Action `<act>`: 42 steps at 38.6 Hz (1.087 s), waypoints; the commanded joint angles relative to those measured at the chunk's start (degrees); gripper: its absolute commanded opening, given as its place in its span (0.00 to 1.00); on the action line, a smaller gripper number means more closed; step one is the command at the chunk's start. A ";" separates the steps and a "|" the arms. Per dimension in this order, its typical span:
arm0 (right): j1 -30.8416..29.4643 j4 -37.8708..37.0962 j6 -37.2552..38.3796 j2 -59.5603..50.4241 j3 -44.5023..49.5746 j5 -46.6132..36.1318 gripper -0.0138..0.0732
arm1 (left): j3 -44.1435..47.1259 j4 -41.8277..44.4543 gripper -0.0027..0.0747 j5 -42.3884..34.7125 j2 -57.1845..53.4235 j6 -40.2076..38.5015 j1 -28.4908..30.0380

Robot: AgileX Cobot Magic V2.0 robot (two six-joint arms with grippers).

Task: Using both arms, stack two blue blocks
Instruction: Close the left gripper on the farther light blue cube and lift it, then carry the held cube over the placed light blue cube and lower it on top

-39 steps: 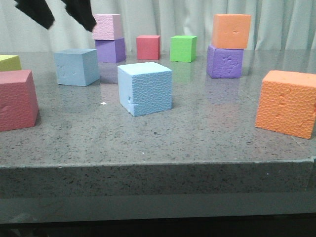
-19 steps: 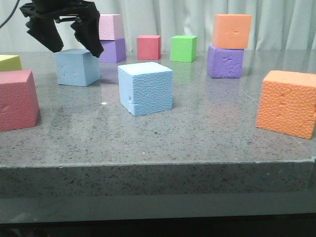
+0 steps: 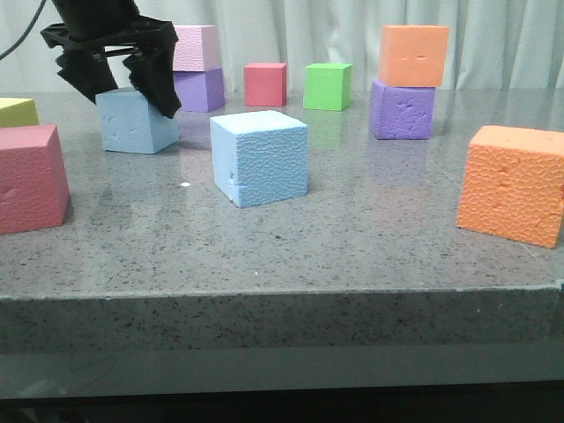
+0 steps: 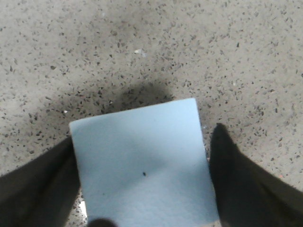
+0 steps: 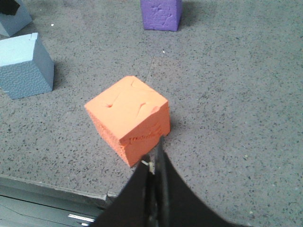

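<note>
Nearest the camera in the front view, a red cube (image 3: pixel 31 176) sat at the left edge and a big orange cube (image 3: pixel 515 183) at the right. The right gripper (image 5: pixel 152 172) hung above that orange cube's near side, fingers pressed together, holding nothing; it was out of the front view. Mid-table stood the pebbled blue block (image 3: pixel 259 157), untouched, nothing on top. Behind it to the left sat the smoother blue block (image 3: pixel 135 120), flat on the table (image 3: pixel 352 229).

Change: a second ago the left gripper (image 3: pixel 113 81) was high with only its finger ends in frame; half a second ago it was above the smoother block; by this moment it had come down so the fingers straddled the block's top. The wrist view showed one finger (image 4: pixel 236 175) either side of the block (image 4: pixel 142 161), jaws spread; whether the pads touched the foam yet I could not tell. Likely meaning: the pick was about to close, no lift yet, the stack not begun.

Farther back: purple cubes, red, green, an orange one on purple.
</note>
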 commanded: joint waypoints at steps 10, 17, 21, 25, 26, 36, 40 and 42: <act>-0.27 0.13 -0.62 0.22 -1.54 -4.27 0.08 | -8.15 -1.24 0.60 4.70 -3.53 0.00 -0.40; -0.27 0.12 -0.62 0.22 -1.54 -4.22 0.08 | -12.60 -1.58 0.60 7.83 -4.41 -1.44 -0.53; -0.27 0.12 -0.62 0.22 -1.54 -3.91 0.08 | -12.71 -1.90 0.60 7.83 -6.37 -2.17 -1.17; -0.27 0.12 -0.62 0.22 -1.54 -3.78 0.08 | -12.71 -1.90 0.60 7.83 -8.58 -2.17 -2.61; -0.27 0.12 -0.62 0.22 -1.54 -3.75 0.08 | -12.71 -1.90 0.60 7.83 -9.30 -2.17 -3.18; -0.27 0.12 -0.62 0.22 -1.28 -3.84 0.08 | -11.44 -1.90 0.60 7.83 -15.65 -3.09 -7.90; -0.27 0.12 -0.62 0.22 -0.32 -4.03 0.08 | -6.87 -1.90 0.60 7.83 -19.45 -3.68 -9.73; -0.27 0.12 -0.62 0.22 0.10 -4.02 0.08 | -4.52 -1.90 0.60 7.83 -20.95 -3.68 -10.45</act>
